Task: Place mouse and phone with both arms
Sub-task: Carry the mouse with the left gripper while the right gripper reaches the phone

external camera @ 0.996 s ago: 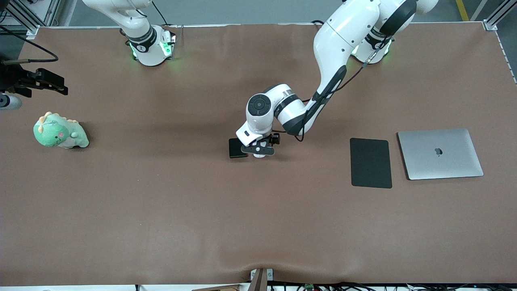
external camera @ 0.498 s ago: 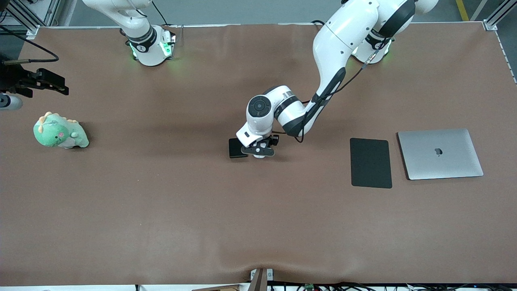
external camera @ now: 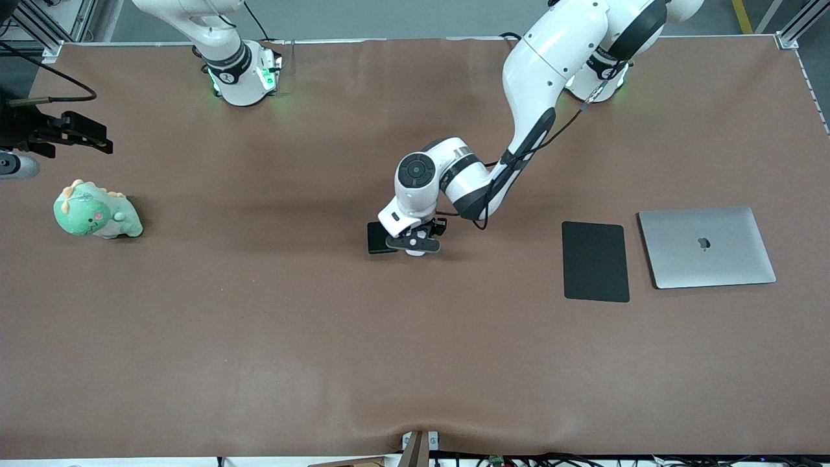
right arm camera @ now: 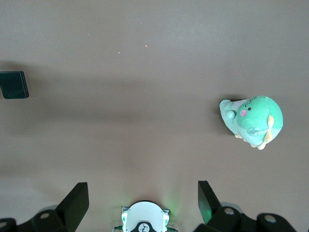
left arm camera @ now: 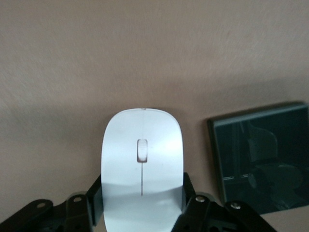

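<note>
Brown cloth covers the whole table (external camera: 259, 337), and in the middle of it the left arm (external camera: 538, 71) reaches down from its base, bent at the elbow. The left gripper (external camera: 414, 244) is low at the table, and its two black fingers (left arm camera: 190, 195) are clamped on the sides of the mouse (left arm camera: 141, 169). The wrist view shows the white, glossy shell squeezed between the pads, the thin grey line running down its middle, and the mouse apparently resting on the cloth. In the front view only a sliver of white peeks out under the gripper.

Just beside the mouse, toward the right arm's end of the table, lies the phone (external camera: 376, 237), a small black slab flat on the cloth, partly covered by the wrist above it. The left wrist view shows it close to the mouse but not touching it.

The right arm (external camera: 220, 45) waits. The right gripper (external camera: 65, 133) hangs over the table's edge at its own end, fingers (right arm camera: 76, 203) spread wide with nothing between them. Below it, nearer the front camera, sits a green plush dinosaur (external camera: 96, 213).

Toward the left arm's end, a flat black mat (external camera: 595, 261) lies beside a closed silver laptop (external camera: 707, 246), a narrow strip of cloth between them.
</note>
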Controlling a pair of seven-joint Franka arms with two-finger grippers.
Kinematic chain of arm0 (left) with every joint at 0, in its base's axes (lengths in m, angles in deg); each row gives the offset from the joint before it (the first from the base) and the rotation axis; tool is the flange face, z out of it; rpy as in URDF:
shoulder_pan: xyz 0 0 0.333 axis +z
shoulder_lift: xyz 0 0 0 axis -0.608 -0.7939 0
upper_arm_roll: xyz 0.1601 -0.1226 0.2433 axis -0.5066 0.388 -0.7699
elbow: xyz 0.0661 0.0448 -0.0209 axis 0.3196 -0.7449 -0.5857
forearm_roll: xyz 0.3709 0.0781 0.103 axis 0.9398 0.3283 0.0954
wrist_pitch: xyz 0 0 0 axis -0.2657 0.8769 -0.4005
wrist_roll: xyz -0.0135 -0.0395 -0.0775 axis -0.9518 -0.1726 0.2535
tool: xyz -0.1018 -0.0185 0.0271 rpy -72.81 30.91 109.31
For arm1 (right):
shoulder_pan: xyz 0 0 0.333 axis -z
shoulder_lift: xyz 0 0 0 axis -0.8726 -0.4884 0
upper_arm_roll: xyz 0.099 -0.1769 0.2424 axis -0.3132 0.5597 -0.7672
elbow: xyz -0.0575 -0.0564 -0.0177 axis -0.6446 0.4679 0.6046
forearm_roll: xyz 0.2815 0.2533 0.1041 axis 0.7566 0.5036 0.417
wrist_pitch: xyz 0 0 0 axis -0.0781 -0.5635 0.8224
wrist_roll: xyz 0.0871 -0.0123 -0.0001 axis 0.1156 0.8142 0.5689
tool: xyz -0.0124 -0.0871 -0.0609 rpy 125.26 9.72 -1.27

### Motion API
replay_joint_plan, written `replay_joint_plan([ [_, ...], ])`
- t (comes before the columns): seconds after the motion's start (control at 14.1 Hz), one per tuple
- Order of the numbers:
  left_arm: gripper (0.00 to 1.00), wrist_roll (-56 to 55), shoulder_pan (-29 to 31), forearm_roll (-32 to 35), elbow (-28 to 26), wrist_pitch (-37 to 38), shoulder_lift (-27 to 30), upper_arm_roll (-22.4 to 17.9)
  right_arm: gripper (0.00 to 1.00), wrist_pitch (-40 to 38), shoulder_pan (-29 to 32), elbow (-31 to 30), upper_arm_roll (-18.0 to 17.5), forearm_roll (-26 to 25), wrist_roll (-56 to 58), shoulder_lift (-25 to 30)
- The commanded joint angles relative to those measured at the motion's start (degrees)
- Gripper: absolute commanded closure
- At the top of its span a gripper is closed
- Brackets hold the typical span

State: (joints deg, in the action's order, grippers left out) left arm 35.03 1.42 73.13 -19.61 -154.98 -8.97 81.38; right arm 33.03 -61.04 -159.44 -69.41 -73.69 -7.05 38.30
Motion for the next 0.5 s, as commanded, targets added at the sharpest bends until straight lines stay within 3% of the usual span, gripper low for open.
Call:
replay_joint_plan([
  [0.0,1.00,-2.13,1.13,1.32,-0.01,2.33,3.79,-0.71,0.00,-0.51,0.71,0.68,-0.46,0.97,0.14,-0.69],
  [0.43,1.00,-3.97,6.84,-0.78,-0.09,9.01,11.17,-0.53,0.00,-1.20,-2.36,0.76,-0.81,1.06,0.58,-7.62],
])
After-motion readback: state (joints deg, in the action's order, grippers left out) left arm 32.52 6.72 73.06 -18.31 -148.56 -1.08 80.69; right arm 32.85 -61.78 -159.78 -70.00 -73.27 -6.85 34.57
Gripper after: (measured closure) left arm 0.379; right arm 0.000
